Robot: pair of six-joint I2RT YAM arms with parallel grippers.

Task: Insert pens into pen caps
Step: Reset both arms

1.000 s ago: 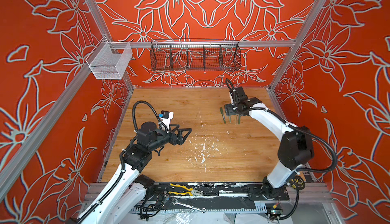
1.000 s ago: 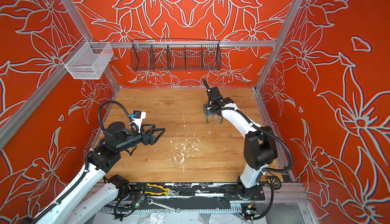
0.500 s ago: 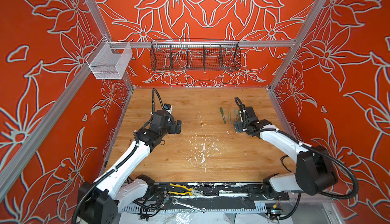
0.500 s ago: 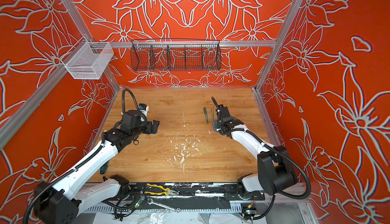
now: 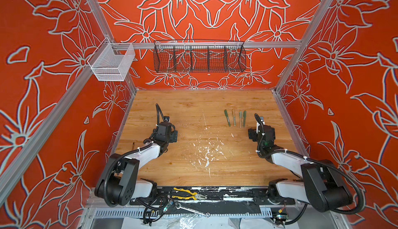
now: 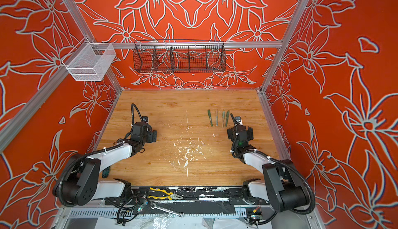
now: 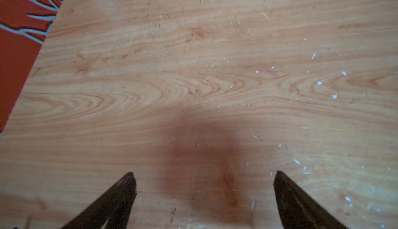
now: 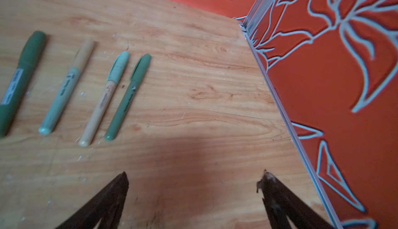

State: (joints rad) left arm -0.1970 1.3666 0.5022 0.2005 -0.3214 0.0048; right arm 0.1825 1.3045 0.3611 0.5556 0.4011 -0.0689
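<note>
Pens, four thin green and tan plastic markers [image 8: 103, 100], lie in a neat row on the scuffed wooden tabletop [image 8: 193, 109] near the right gripper [image 8: 195, 173], each wearing a stubby round-ended cap [image 8: 119, 66]. That and the left gripper [image 7: 204, 172] hang spread wide, empty. Looks done imo, so just back away without bumping the row.

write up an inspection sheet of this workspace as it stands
surface: wooden table, white flecks mid-table
job's things: four pens in a row, far right side, all in pen caps; tan and pale green caps look swapped
clutter: yellow pliers and wrench on front rail
grippers: left gripper and right gripper open, empty
cables: black hoses along both arms; loose tangle at front rail
surroundings: black wire basket, white mesh basket, orange floral walls
</note>
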